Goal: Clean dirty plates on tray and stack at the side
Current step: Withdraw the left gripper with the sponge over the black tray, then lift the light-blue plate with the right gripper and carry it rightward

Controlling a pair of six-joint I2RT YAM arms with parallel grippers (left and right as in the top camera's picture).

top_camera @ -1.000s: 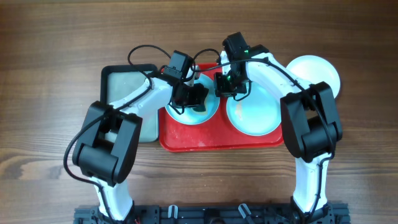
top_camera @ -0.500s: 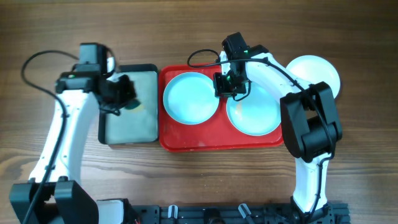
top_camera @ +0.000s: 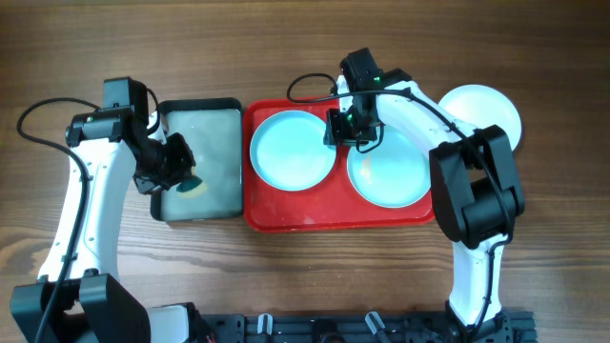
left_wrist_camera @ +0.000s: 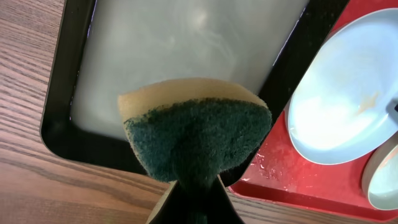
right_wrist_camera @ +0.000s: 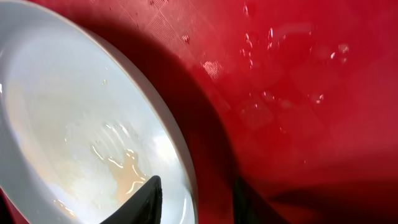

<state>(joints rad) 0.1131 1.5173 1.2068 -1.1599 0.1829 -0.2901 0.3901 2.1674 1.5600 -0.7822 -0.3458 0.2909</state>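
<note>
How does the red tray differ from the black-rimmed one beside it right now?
The red tray is wider; the black-rimmed tray is narrower with a grey inside. The red tray holds two aqua plates; the black-rimmed tray holds none, the left gripper holding a sponge over it. Both are rectangular with rounded corners.

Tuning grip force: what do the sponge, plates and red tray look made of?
Sponge: soft yellow foam with a dark green fibrous scouring face, matte, bowed where pinched.
Plates: probably hard plastic, smooth, glossy highlights.
Tray: likely molded plastic, fine grid texture, droplets beading.
</note>
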